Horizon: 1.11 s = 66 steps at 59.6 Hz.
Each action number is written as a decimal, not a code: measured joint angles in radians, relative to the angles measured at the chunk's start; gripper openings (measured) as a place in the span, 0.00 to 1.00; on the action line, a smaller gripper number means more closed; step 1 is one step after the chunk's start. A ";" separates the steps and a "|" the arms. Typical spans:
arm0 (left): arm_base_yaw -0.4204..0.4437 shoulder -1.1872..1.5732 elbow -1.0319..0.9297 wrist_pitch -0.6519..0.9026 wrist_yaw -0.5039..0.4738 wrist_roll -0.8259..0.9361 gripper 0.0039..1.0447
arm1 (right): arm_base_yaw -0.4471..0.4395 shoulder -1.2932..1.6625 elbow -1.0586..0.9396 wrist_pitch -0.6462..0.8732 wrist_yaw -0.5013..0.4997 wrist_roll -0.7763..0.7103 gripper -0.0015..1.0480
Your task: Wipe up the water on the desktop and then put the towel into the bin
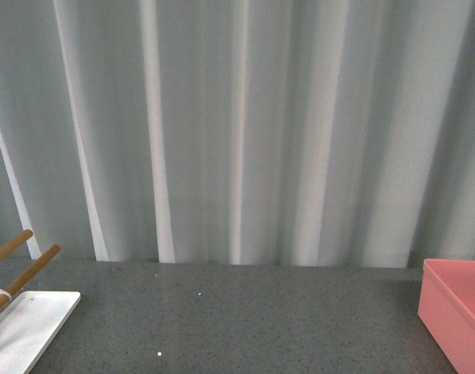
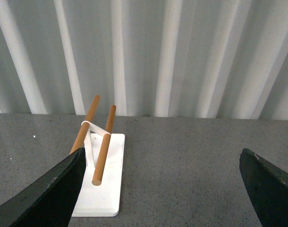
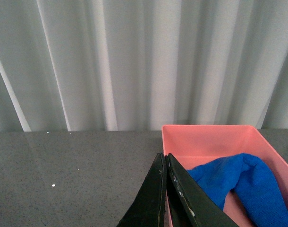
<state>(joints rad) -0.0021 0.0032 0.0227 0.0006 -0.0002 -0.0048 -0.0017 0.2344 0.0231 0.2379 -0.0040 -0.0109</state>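
- Dark grey speckled table [image 1: 245, 319] runs wide across my front view, with a pale pleated curtain [image 1: 237, 125] closing off the whole back of the room.
- White stand with wooden rods [image 2: 99, 142] sits at the table's left side; its rods slope up toward the curtain.
- Pink bin [image 3: 210, 137] sits at the table's right side; I only catch its corner in the front view.
- Blue towel [image 3: 248, 182] lies inside the bin, bunched, draped in an arch, long axis running roughly across the bin; one end drops out of frame.
- Right gripper [image 3: 165, 189]: jaws pressed together, nothing between them, tip just at the bin's near rim, not touching the towel that I can see.
- Left gripper [image 2: 160, 189]: jaws spread wide, empty, above the table near the stand.
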 joint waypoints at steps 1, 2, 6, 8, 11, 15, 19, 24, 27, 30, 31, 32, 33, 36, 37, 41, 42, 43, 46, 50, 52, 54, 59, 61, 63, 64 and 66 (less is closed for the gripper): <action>0.000 0.000 0.000 0.000 0.000 0.000 0.94 | 0.000 -0.005 0.000 -0.005 0.000 0.000 0.03; 0.000 0.000 0.000 0.000 0.000 0.000 0.94 | 0.000 -0.009 0.000 -0.008 0.000 0.000 0.03; 0.000 0.000 0.000 0.000 0.000 0.000 0.94 | 0.000 -0.029 0.000 -0.030 0.000 0.000 0.03; 0.000 0.000 0.000 0.000 0.000 0.000 0.94 | 0.000 -0.039 0.000 -0.038 0.000 0.000 0.03; 0.000 0.000 0.000 0.000 0.000 0.000 0.94 | 0.000 -0.051 0.000 -0.051 0.000 0.000 0.03; 0.000 0.000 0.000 0.000 0.000 0.000 0.94 | 0.000 -0.098 0.000 -0.105 0.000 0.000 0.03; 0.000 0.000 0.000 0.000 0.000 0.000 0.94 | 0.000 -0.182 0.000 -0.219 0.000 0.000 0.03; 0.000 0.000 0.000 0.000 0.000 0.000 0.94 | 0.000 -0.230 0.000 -0.234 0.003 0.001 0.03; 0.000 -0.001 0.000 0.000 0.000 0.000 0.94 | 0.000 -0.230 0.000 -0.237 0.003 0.000 0.03; 0.000 -0.001 0.000 0.000 0.000 0.000 0.94 | 0.000 -0.230 0.000 -0.237 0.003 0.001 0.03; 0.000 -0.001 0.000 0.000 0.000 0.000 0.94 | 0.000 -0.230 0.000 -0.237 0.003 0.000 0.03; 0.000 -0.001 0.000 0.000 0.000 0.000 0.94 | 0.000 -0.230 0.000 -0.237 0.003 0.001 0.03; 0.000 -0.001 0.000 0.000 0.000 0.000 0.94 | 0.000 -0.230 0.000 -0.237 0.003 0.001 0.03; 0.000 -0.001 0.000 0.000 0.000 0.000 0.94 | 0.000 -0.230 0.000 -0.237 0.003 0.001 0.03; 0.000 -0.001 0.000 0.000 0.000 0.000 0.94 | 0.000 -0.230 0.000 -0.237 0.003 0.001 0.03; 0.000 -0.001 0.000 0.000 0.000 0.000 0.94 | 0.000 -0.230 0.000 -0.237 0.003 0.001 0.03; 0.000 -0.001 0.000 0.000 0.000 0.000 0.94 | 0.000 -0.230 0.000 -0.237 0.003 0.000 0.04; 0.000 -0.001 0.000 0.000 0.000 0.000 0.94 | 0.000 -0.230 0.000 -0.237 0.003 0.000 0.06; 0.000 -0.001 0.000 0.000 0.000 0.000 0.94 | 0.000 -0.230 0.000 -0.237 0.003 0.000 0.14; 0.000 -0.001 0.000 0.000 0.000 0.000 0.94 | 0.000 -0.230 0.000 -0.237 0.003 0.001 0.26; 0.000 -0.001 0.000 0.000 0.000 0.000 0.94 | 0.000 -0.230 0.000 -0.237 0.003 0.001 0.33; 0.000 -0.001 0.000 0.000 0.000 0.000 0.94 | 0.000 -0.230 0.000 -0.237 0.003 0.000 0.39; 0.000 -0.001 0.000 0.000 0.000 0.000 0.94 | 0.000 -0.230 0.000 -0.237 0.003 0.000 0.55; 0.000 -0.001 0.000 0.000 0.000 0.000 0.94 | 0.000 -0.230 0.000 -0.237 0.003 0.000 0.60; 0.000 -0.001 0.000 0.000 0.000 0.000 0.94 | 0.000 -0.230 0.000 -0.237 0.003 0.000 0.66; 0.000 -0.001 0.000 0.000 0.000 0.000 0.94 | 0.000 -0.230 0.000 -0.237 0.003 0.001 0.68; 0.000 -0.001 0.000 0.000 0.000 0.000 0.94 | 0.000 -0.230 0.000 -0.237 0.003 0.000 0.75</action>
<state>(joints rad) -0.0021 0.0021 0.0227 0.0006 -0.0002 -0.0048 -0.0017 0.0044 0.0231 0.0013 -0.0010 -0.0105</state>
